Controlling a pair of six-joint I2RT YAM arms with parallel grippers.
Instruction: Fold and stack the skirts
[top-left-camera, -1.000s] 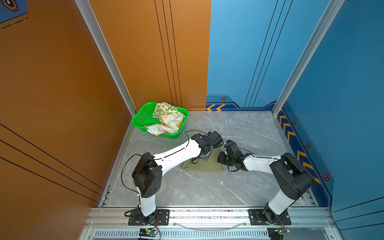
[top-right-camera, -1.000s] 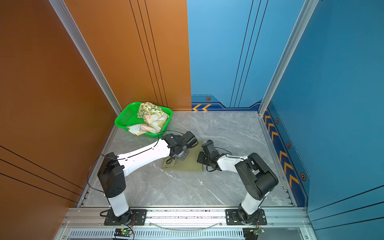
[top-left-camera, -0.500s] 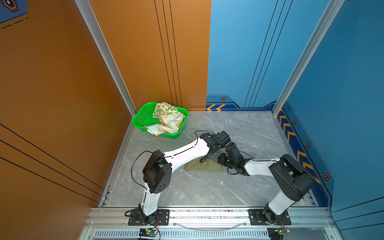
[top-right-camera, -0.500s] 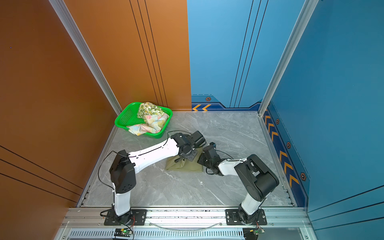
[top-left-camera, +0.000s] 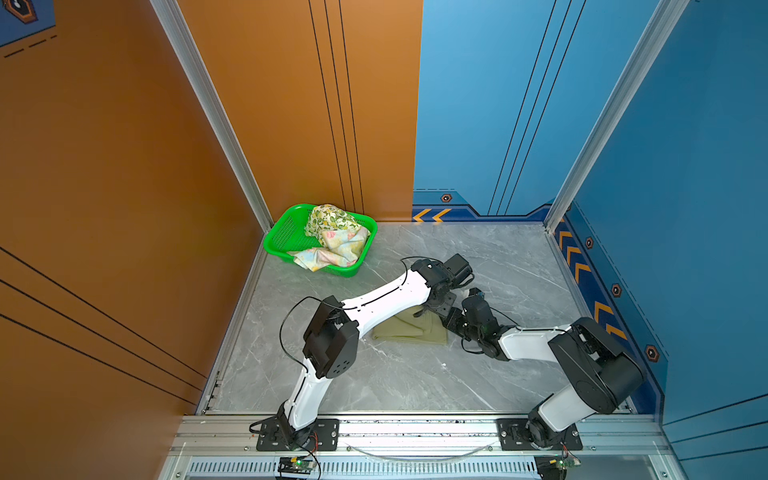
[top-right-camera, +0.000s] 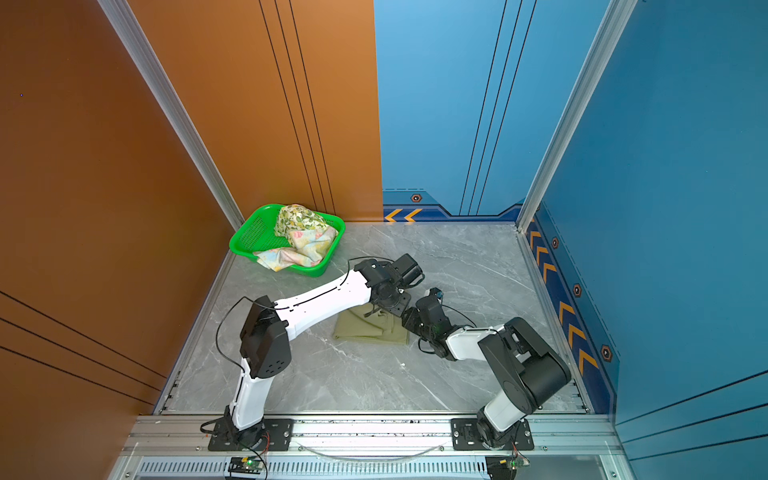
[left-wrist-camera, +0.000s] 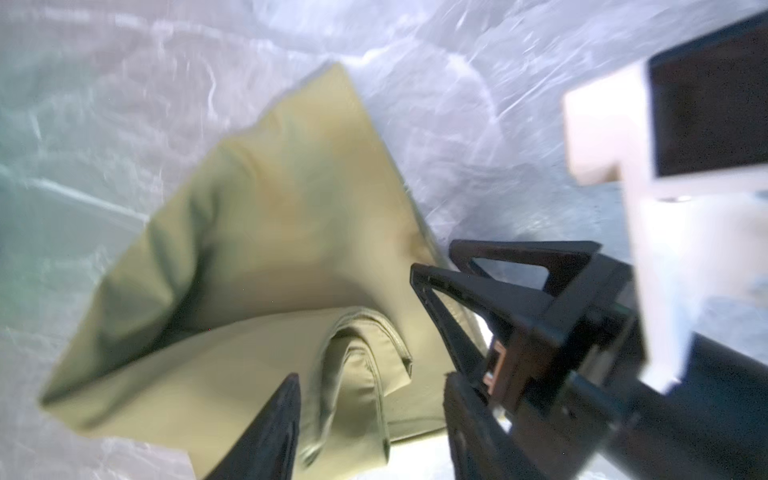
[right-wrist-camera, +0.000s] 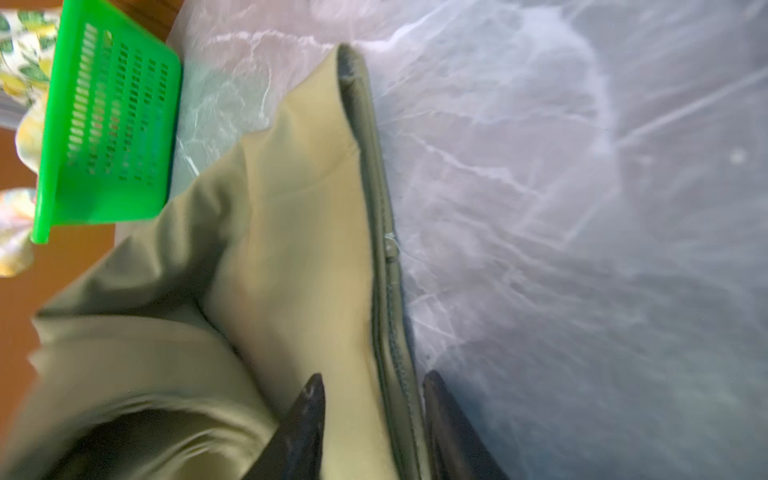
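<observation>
Left wrist view: the left tool (left-wrist-camera: 370, 378) is standing spread, straddling a raised, rolled fold of the olive-green skirt (left-wrist-camera: 291, 199) without pinching it. The right wrist view is showing the right tool (right-wrist-camera: 374, 376) likewise spread, the skirt's stitched edge running between its fingers and nothing gripped. In both top views the two tools are sitting just beside each other at the skirt's right end.

The olive-green skirt is lying folded on the grey tabletop (top-left-camera: 395, 382), mid-surface, partly under the left arm. Its upper layer is bulging rather than lying flat. The floral skirt (top-left-camera: 340, 247) and the lemon-print skirt (top-left-camera: 330, 218) are lying crumpled in the green basket (top-left-camera: 286, 237) at the far left corner, the floral one spilling over the near rim.

Risks noted, as judgement:
- A fingertip is sitting close to the loose fold; a careless withdrawal could snag it and drag the fold open.
- The bulging layer may spring back by itself – the crease is not looking pressed.
- The tools are crowding each other; a sideways lift could knock one against the other.
- An uneven base would be tilting whatever gets stacked on it – two skirts are not yet folded.
</observation>
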